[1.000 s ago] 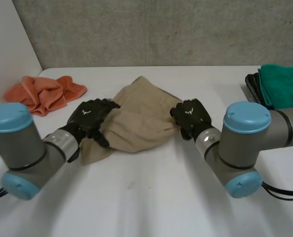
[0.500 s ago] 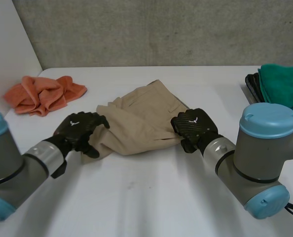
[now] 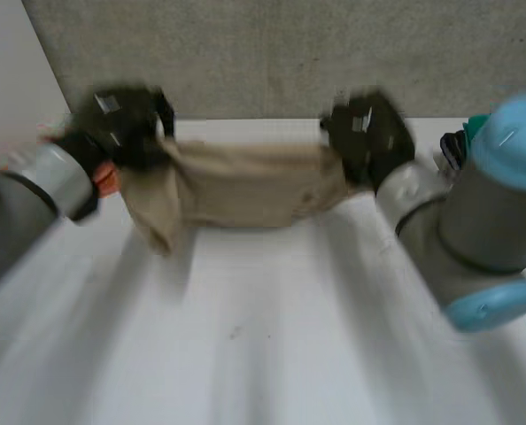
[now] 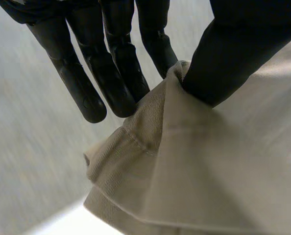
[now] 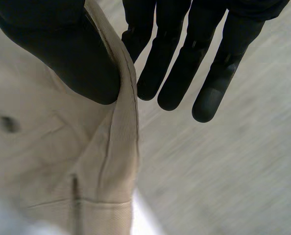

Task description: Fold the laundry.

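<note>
A beige garment (image 3: pixel 236 186) hangs stretched between my two hands above the white table (image 3: pixel 263 336), sagging at its left end. My left hand (image 3: pixel 121 124) holds its left end; in the left wrist view the thumb (image 4: pixel 243 49) pinches the beige cloth (image 4: pixel 209 171) against the fingers (image 4: pixel 121 73). My right hand (image 3: pixel 369 133) holds the right end; in the right wrist view its thumb (image 5: pixel 62 54) presses the hemmed edge of the cloth (image 5: pixel 62 161) against straight fingers (image 5: pixel 184 63).
An orange cloth (image 3: pixel 106 177) lies behind the left hand, mostly hidden. A green folded towel (image 3: pixel 474 124) on a dark stack sits at the table's right edge. A grey wall runs behind the table.
Both hands have risen from the table and moved apart, lifting the beige garment and pulling it taut. The left hand went from open on the cloth to pinching it.
</note>
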Robot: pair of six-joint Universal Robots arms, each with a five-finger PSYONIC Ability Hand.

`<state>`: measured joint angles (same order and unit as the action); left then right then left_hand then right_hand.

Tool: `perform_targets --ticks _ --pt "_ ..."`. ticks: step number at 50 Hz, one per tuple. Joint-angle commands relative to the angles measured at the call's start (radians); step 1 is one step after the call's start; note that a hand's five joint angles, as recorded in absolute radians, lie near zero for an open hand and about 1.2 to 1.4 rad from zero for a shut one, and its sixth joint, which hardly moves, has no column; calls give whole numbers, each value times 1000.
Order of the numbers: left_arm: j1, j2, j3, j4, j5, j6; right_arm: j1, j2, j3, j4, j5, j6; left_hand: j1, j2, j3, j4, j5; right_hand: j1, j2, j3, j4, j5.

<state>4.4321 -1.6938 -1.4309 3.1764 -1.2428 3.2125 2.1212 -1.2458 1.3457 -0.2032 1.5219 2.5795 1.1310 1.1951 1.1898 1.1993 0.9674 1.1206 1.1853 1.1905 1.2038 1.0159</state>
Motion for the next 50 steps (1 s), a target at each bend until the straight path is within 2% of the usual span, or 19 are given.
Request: perform_targets --ticks 1,5,9,14,20,22,24,25,27,28,29,31,33,34,38,45,50 --pt "69 120 290 -237 88 -105 14 -89 -311 134 -5 -4 265 201 206 197 254 276 211 206 192 206" --pt "69 51 404 -344 72 -99 20 -34 -445 223 -5 7 265 201 206 197 254 276 211 206 192 206" --pt "52 -47 414 -372 59 -41 16 40 -488 291 -2 16 265 201 206 197 254 276 211 206 192 206" --pt "29 -207 365 -355 43 64 19 138 -445 292 1 33 265 201 206 197 254 276 211 206 192 206" --pt "-2 -378 392 -244 25 154 16 328 -445 154 33 65 265 201 206 197 254 276 211 206 192 206" --pt "-16 -420 447 -139 10 164 11 367 -471 87 56 77 265 201 206 197 254 276 211 206 192 206" --pt "-22 -432 487 -51 -6 162 3 400 -519 -51 98 102 265 201 206 197 254 276 211 206 192 206" --pt "-26 -429 515 50 -29 149 0 405 -531 -105 110 110 265 201 206 197 254 276 211 206 192 206" --pt "-33 -416 535 164 -55 127 -13 399 -556 -279 138 145 265 201 206 197 254 276 211 206 192 206" --pt "-36 -406 538 224 -67 118 -17 391 -559 -338 142 162 265 201 206 197 254 276 211 206 192 206" --pt "-39 -380 534 349 -90 93 -21 379 -560 -390 147 186 265 201 206 197 254 276 211 206 192 206" --pt "-39 -353 512 463 -107 63 -38 346 -556 -497 152 266 265 201 206 197 254 276 211 206 192 206" --pt "-42 -313 475 599 -110 8 -47 330 -560 -512 146 319 265 201 206 197 254 276 211 206 192 206" --pt "-43 -301 462 625 -104 -9 -47 324 -563 -510 139 341 265 201 206 197 254 276 211 206 192 206" --pt "-34 -271 408 614 -86 -54 -41 321 -583 -447 57 351 265 201 206 197 254 276 211 206 192 206" --pt "-31 -294 274 473 -83 -48 -44 354 -559 -296 3 343 265 201 206 197 254 276 211 206 192 206" --pt "-43 -326 110 441 -72 -19 -37 384 -426 -177 -60 315 265 201 206 197 254 276 211 206 192 206"
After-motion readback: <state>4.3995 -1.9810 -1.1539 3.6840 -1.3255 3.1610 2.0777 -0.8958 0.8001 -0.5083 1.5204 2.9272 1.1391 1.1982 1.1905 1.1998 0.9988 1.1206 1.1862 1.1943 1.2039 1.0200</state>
